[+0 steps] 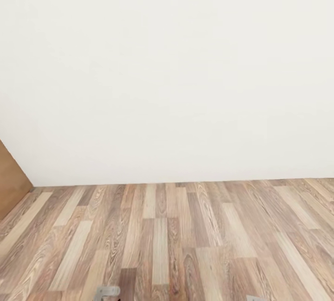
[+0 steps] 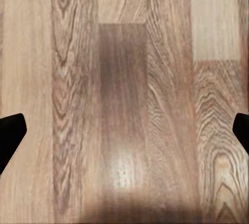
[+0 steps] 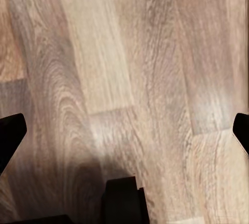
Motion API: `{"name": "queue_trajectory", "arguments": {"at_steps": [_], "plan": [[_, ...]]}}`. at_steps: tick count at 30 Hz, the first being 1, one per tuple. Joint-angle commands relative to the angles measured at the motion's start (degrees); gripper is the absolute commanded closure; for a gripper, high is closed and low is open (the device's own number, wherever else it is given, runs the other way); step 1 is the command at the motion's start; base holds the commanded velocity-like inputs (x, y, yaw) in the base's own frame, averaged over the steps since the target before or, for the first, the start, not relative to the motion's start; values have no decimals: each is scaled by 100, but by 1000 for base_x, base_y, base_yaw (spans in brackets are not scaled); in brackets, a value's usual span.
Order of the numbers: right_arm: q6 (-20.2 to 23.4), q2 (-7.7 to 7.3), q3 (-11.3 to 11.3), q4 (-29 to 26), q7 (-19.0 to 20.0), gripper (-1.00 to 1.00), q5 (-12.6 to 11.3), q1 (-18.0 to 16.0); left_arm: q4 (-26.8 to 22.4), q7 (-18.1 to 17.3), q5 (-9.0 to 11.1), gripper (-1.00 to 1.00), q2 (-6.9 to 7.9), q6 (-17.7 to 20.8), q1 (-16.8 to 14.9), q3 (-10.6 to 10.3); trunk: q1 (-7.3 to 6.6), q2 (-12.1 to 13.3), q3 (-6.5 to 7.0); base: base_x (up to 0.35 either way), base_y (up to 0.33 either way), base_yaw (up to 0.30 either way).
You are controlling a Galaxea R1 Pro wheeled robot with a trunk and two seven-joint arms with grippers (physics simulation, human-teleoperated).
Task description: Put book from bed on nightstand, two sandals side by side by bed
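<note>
Facing a plain white wall (image 1: 176,69) that meets a wood plank floor (image 1: 185,240), with a brown door edge (image 1: 11,182) at the left of the head view; no bed, nightstand, book or sandals are in sight, so their whereabouts cannot be told, and I judge this a travel or search step with nothing handled yet. Both wrist views look down on bare planks: left gripper (image 2: 124,130) and right gripper (image 3: 124,130) each have their jaws spread wide, dark tips at opposite picture edges, holding nothing. Next move likely calls for turning the base away from the wall to find the bed.
</note>
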Motion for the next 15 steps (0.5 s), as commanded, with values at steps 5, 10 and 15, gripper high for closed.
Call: {"name": "queue_trajectory", "arguments": {"at_steps": [5, 10, 15], "plan": [[-18, -3, -45, 17, 11, -100, 55, -8, 0, -18, -36, -100, 1, -13, -1, 48, 3, -2, -5, 333, 0, -72], [-18, -3, -46, 17, 9, -100, 55, -8, 0, -18, -36, -100, 1, -13, -1, 46, 3, -2, -5, 333, 0, -12], [-18, -3, -47, 17, 10, -100, 55, -8, 0, -18, -36, -100, 1, -13, -1, 49, 3, -2, -5, 330, 0, -2]]}}
